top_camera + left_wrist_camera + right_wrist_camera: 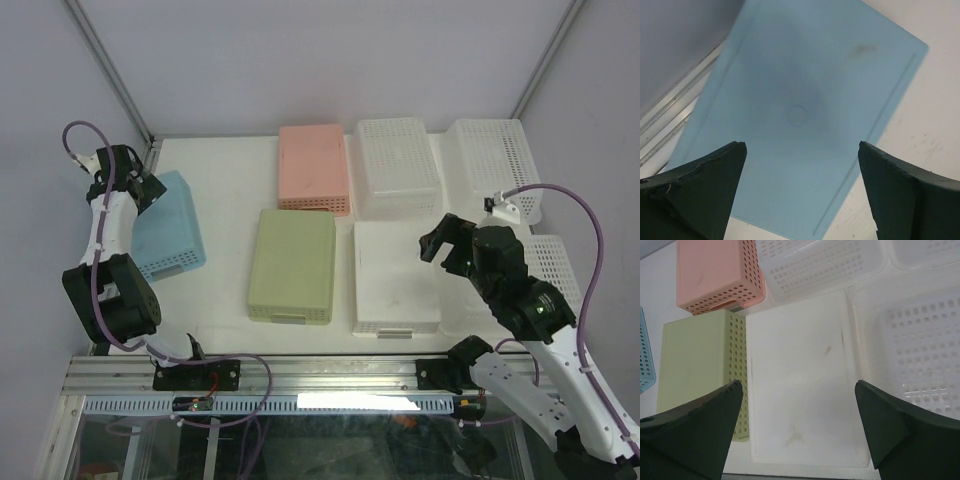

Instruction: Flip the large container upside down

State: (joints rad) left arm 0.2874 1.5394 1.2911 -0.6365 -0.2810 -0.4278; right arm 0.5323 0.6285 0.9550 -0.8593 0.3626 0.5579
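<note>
Several perforated plastic containers lie on the white table. A blue container (pixel 170 225) lies bottom up at the left; its flat bottom fills the left wrist view (pixel 800 100). My left gripper (pixel 140 186) is open and empty above it (pixel 802 145). A white container (pixel 395 275) lies bottom up at the front right and shows in the right wrist view (pixel 800 380). My right gripper (pixel 445 240) hovers open and empty over its right edge (pixel 797 382). I cannot tell which container is the large one.
A green container (pixel 292 265) and a pink container (pixel 313 168) lie bottom up in the middle. White containers stand at the back (pixel 398 165), back right (pixel 497 160) and right (pixel 555 265); the right one is open side up (pixel 920 350). Grey walls enclose the table.
</note>
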